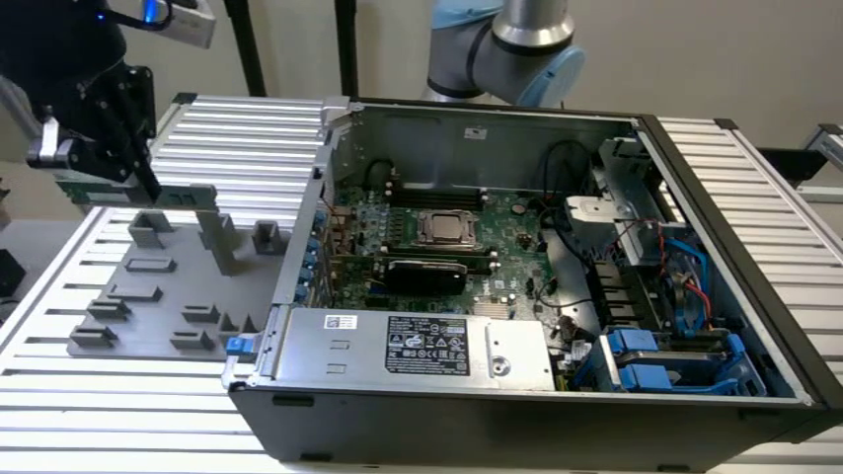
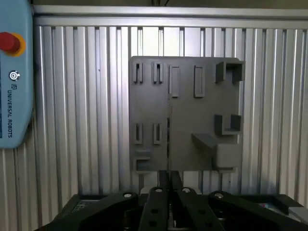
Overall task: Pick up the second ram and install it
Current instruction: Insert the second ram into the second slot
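Observation: the hand [image 1: 142, 188] hangs over the far end of the grey tray [image 1: 158, 296], at the exterior view's left. Its fingers are clamped on the second ram [image 1: 181, 195]. The green stick is held level and lengthwise, clear of the tray's blocks and not touching them.

In the wrist view the hand [image 2: 169, 179] shows its two fingers drawn together on the second ram [image 2: 168, 134]. The stick appears edge-on as a thin dark line running out over the tray [image 2: 187, 110].

The tray lies flat on the slatted aluminium table [image 1: 106, 395]. The open computer case [image 1: 527, 415] stands just beside it, to the exterior view's right. Inside the case, the motherboard [image 1: 507, 247] lies flat with the square processor socket [image 1: 448, 229] near its middle. The second ram is well apart from the motherboard.

A pale blue teach pendant [image 2: 14, 96] with a red button [image 2: 8, 42] lies on the table [image 2: 86, 120], apart from the tray.
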Controlling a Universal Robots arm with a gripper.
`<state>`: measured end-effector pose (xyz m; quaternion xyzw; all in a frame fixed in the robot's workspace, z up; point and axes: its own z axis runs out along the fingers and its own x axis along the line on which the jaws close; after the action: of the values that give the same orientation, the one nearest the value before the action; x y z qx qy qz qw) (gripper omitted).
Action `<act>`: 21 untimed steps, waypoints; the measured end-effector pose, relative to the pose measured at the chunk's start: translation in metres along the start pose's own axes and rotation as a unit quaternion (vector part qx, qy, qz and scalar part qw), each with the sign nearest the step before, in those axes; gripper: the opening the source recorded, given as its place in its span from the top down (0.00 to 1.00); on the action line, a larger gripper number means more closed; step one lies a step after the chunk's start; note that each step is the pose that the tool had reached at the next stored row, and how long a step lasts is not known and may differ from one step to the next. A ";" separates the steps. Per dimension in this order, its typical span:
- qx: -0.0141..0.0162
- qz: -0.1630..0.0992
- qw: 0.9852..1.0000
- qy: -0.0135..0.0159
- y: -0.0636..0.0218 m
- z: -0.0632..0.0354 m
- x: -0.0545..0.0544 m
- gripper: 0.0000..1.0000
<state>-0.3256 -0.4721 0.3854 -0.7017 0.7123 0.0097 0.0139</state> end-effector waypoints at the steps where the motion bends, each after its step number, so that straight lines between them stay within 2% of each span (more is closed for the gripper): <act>1: 0.000 0.000 1.000 0.001 -0.0046 -0.0036 0.000 1.00; 4: 0.000 0.000 1.000 0.003 -0.0178 -0.0117 -0.002 1.00; 7: 0.000 0.000 1.000 0.005 -0.0310 -0.0150 -0.003 1.00; 21: 0.000 0.000 1.000 0.008 -0.0873 -0.0167 -0.013 1.00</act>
<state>-0.2382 -0.4609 0.4030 -0.7017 0.7124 0.0036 0.0080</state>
